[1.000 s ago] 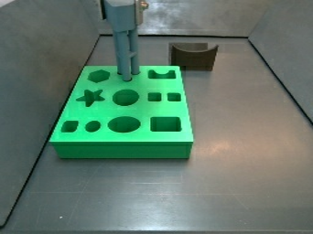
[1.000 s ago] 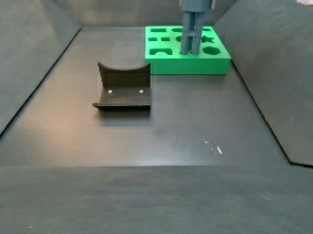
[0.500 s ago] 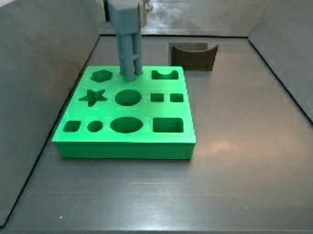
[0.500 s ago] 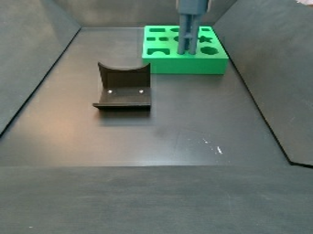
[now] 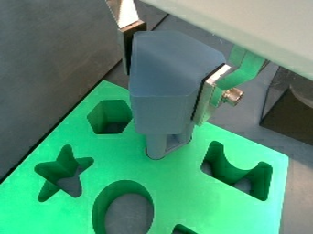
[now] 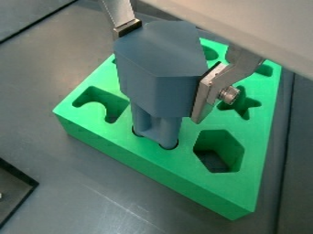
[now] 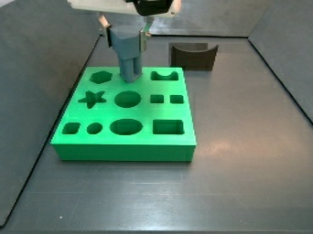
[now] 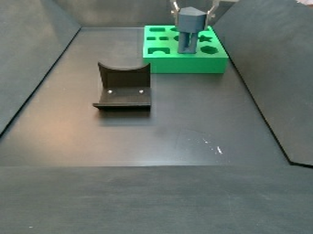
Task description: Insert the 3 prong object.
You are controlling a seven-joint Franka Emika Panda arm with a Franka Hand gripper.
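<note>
The 3 prong object [image 7: 127, 53] is a blue-grey piece with a broad head and parallel rods. It stands upright with its lower end in a hole in the back row of the green block [image 7: 123, 139]. It also shows in the other side view [image 8: 188, 33] and in both wrist views [image 5: 166, 87] [image 6: 153, 87]. My gripper [image 7: 127, 26] is above the block, shut on the object's head. Its silver fingers [image 5: 215, 88] [image 6: 210, 91] press the head's sides. The rod tips are hidden inside the hole.
The green block [image 8: 184, 64] has several shaped holes, among them a hexagon [image 5: 108, 116] and a star [image 5: 61, 171]. A dark brown block with a curved notch [image 7: 193, 55] [image 8: 123, 87] stands apart from it on the grey floor. Grey walls enclose the floor.
My gripper has come down into both side views with the object, and the object's lower end has sunk deeper into the hole in the green block.
</note>
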